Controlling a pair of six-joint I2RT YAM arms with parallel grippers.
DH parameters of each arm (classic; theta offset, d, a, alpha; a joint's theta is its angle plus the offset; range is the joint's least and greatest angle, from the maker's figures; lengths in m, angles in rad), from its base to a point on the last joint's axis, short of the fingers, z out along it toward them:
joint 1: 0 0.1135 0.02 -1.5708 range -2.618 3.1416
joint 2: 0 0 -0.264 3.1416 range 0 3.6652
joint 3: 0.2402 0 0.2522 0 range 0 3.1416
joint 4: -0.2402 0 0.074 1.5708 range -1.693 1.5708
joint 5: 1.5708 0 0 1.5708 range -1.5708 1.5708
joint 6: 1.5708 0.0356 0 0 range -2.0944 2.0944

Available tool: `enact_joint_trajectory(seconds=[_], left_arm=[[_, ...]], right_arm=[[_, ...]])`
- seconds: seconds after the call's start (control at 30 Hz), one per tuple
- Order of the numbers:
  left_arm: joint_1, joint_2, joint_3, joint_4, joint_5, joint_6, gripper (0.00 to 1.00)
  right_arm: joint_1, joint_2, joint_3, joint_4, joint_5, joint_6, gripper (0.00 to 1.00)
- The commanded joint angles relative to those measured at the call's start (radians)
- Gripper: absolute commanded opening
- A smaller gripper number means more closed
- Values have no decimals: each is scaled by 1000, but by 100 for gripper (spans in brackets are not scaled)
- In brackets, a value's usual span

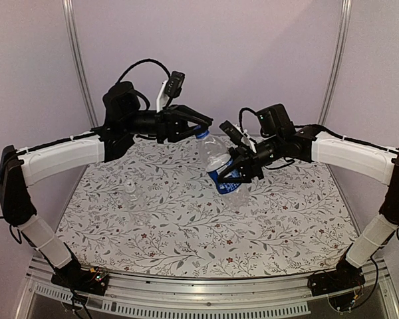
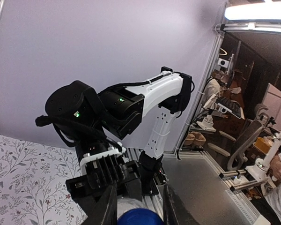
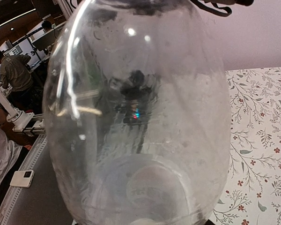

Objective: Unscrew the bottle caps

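The taller bottle (image 1: 221, 166), clear with a blue-and-white label band, hangs tilted above the table's middle. My right gripper (image 1: 239, 171) is shut on its body at the label. In the right wrist view the bottle (image 3: 140, 117) fills the frame and hides the fingers. Its bright blue cap (image 1: 201, 133) points up and left, and my left gripper (image 1: 199, 128) is shut on it. In the left wrist view the blue cap (image 2: 139, 218) sits between the two dark fingers (image 2: 105, 206). The shorter, nearly see-through bottle (image 1: 132, 197) stands upright on the left of the table, its pale cap (image 1: 129, 185) barely visible.
A floral-patterned cloth (image 1: 206, 232) covers the table. Metal frame posts (image 1: 76, 60) rise at the back left and back right. The aluminium rail (image 1: 206, 292) with both arm bases runs along the near edge.
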Motion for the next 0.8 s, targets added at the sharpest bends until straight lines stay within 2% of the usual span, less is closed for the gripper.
enact_joint_trajectory(seconds=[0.0, 0.1, 0.2, 0.33, 0.4, 0.47, 0.63, 0.77], left_arm=[[-4, -17, -28, 25, -6, -4, 26], [-6, -45, -58, 3, -57, 2, 23], [-14, -88, -91, -65, -211, 24, 21], [-96, -135, -78, -251, -564, 90, 19], [-144, -147, -51, -344, -796, 77, 24], [-177, -158, -46, -384, -930, 33, 25], [-228, -168, -26, -443, -1108, 1, 17], [-234, -177, -26, -459, -1141, -7, 16]], right_arm=[[0, 5, 22, -5, 39, -2, 40], [0, 1, 23, -2, 127, 10, 40], [0, 2, 27, -1, 239, 36, 40], [-1, 6, 35, -1, 326, 53, 40], [0, 9, 39, -1, 354, 59, 40], [0, 12, 40, -2, 368, 61, 40], [0, 17, 39, -5, 369, 59, 40], [0, 16, 37, -5, 368, 57, 40]])
